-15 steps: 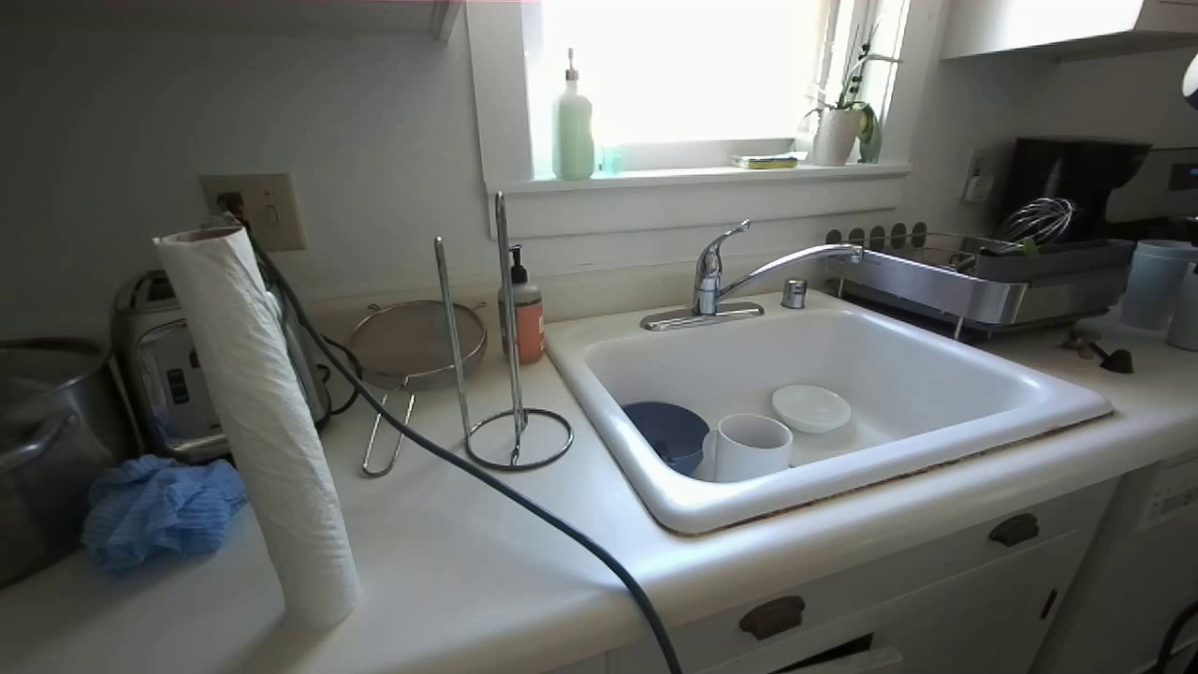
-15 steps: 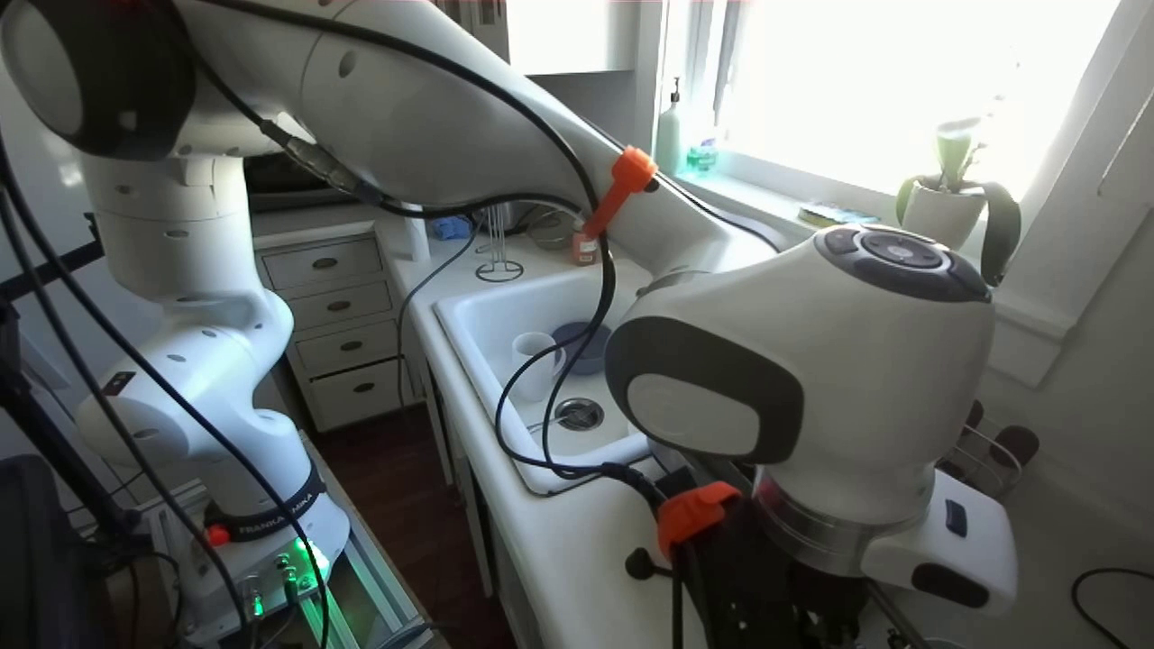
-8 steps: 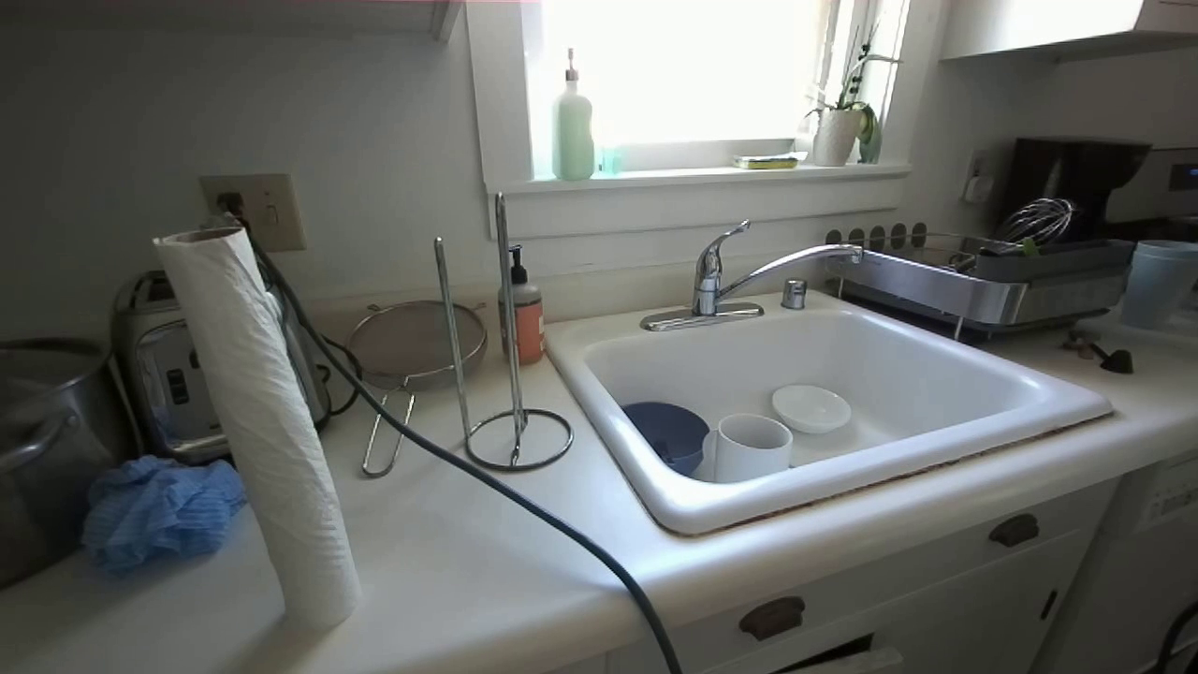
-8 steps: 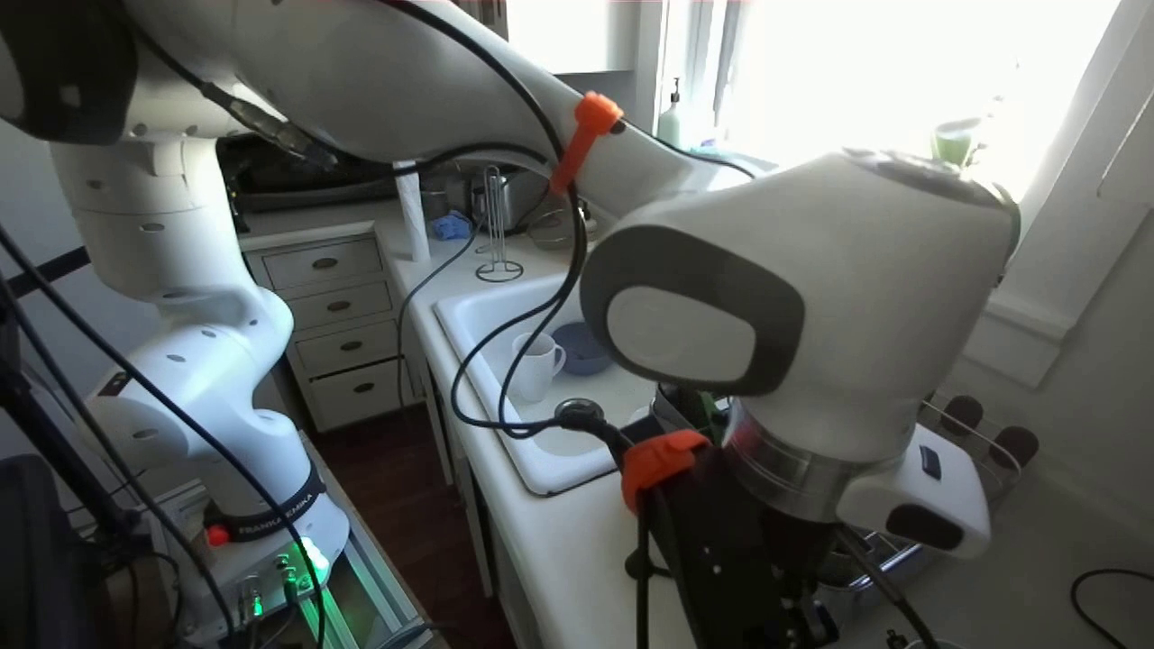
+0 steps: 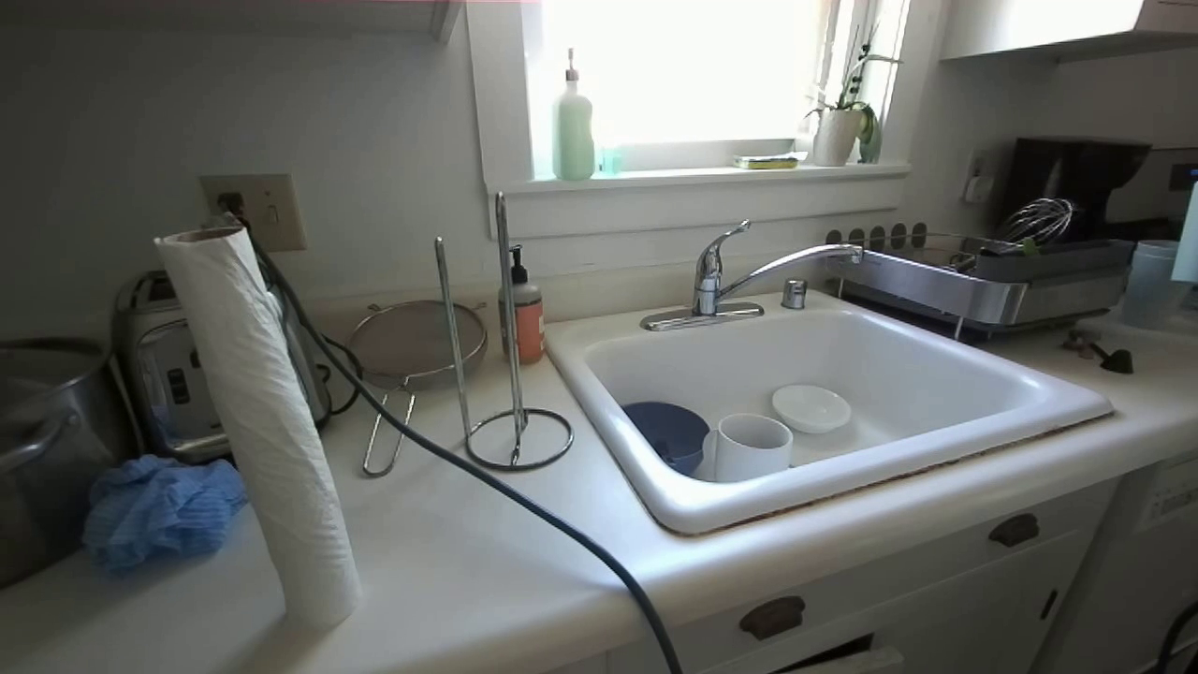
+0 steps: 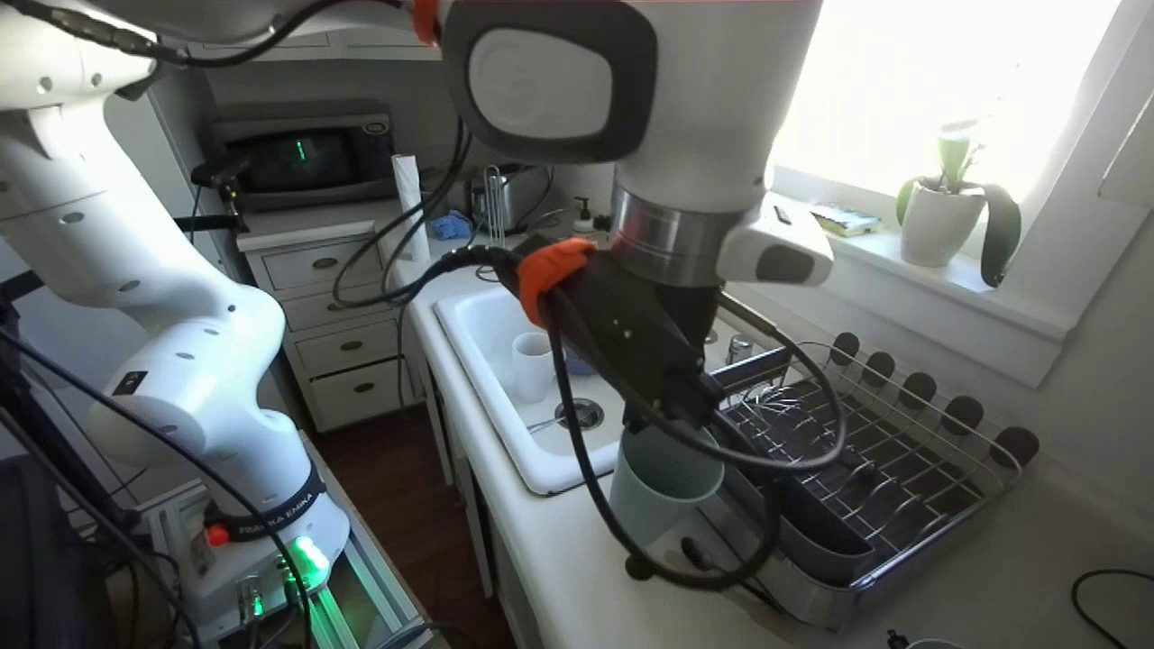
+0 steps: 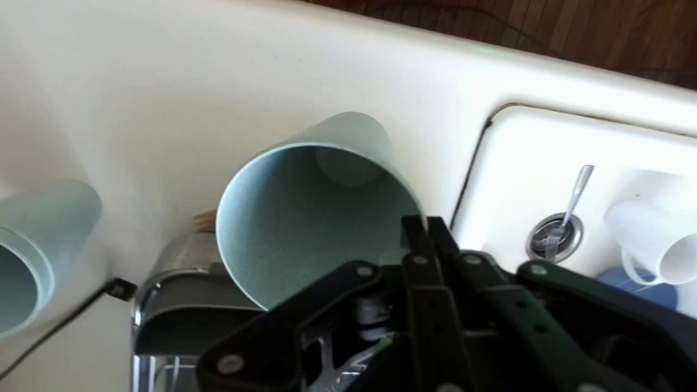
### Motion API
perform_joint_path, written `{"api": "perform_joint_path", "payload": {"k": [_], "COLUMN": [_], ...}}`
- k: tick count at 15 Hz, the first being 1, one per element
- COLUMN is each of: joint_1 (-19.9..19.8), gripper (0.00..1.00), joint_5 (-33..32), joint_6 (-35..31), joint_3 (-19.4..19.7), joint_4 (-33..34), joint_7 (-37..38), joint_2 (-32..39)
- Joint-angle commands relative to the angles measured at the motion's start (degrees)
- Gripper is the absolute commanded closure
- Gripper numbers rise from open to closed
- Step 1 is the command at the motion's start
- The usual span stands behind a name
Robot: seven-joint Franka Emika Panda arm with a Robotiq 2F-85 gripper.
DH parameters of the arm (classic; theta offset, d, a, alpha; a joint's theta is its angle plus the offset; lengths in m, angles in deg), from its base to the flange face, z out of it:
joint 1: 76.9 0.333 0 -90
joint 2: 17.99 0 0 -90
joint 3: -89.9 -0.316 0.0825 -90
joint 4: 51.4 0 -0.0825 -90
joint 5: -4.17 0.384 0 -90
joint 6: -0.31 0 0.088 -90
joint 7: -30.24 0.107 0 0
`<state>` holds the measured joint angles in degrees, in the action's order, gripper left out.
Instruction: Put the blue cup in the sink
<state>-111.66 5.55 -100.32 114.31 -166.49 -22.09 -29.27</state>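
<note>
The pale light-blue cup (image 6: 665, 478) hangs above the counter beside the sink's near end in an exterior view. The wrist view looks down into its open mouth (image 7: 305, 234). A piece of the cup (image 5: 1187, 234) shows at the right edge of an exterior view, raised above the counter. My gripper (image 7: 426, 231) is shut on the cup's rim, one finger inside and one outside. The gripper (image 6: 645, 424) also shows above the cup, its fingers partly hidden. The white sink (image 5: 842, 510) holds a white mug (image 5: 752, 447) and a dark blue bowl (image 5: 666, 432).
A dish rack (image 6: 865, 487) stands beside the held cup. A second pale cup (image 7: 60, 228) stands on the counter away from the sink. The faucet (image 5: 796, 262) reaches over the sink's back. A fork (image 7: 577, 190) lies across the drain. Cables hang around the gripper.
The arm has risen and moved toward the sink and the base side. The held cup has come up from the counter into view below the gripper.
</note>
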Motion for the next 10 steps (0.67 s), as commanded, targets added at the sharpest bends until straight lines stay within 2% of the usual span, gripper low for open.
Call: {"api": "perform_joint_path", "payload": {"k": [1,6,10], "joint_1": [5.8,13.9,20.3], "gripper": [0.99,0.99,0.99], "joint_5": [-3.2,-6.1,-6.7], "joint_6": [-0.5,-2.2,-3.3], "joint_3": [-0.8,-4.8,-8.1], "joint_4": [-9.4,-21.6,-29.0], "joint_7": [-2.6,-2.5,-2.8], "joint_2": [-12.2,-26.2,-34.7]}}
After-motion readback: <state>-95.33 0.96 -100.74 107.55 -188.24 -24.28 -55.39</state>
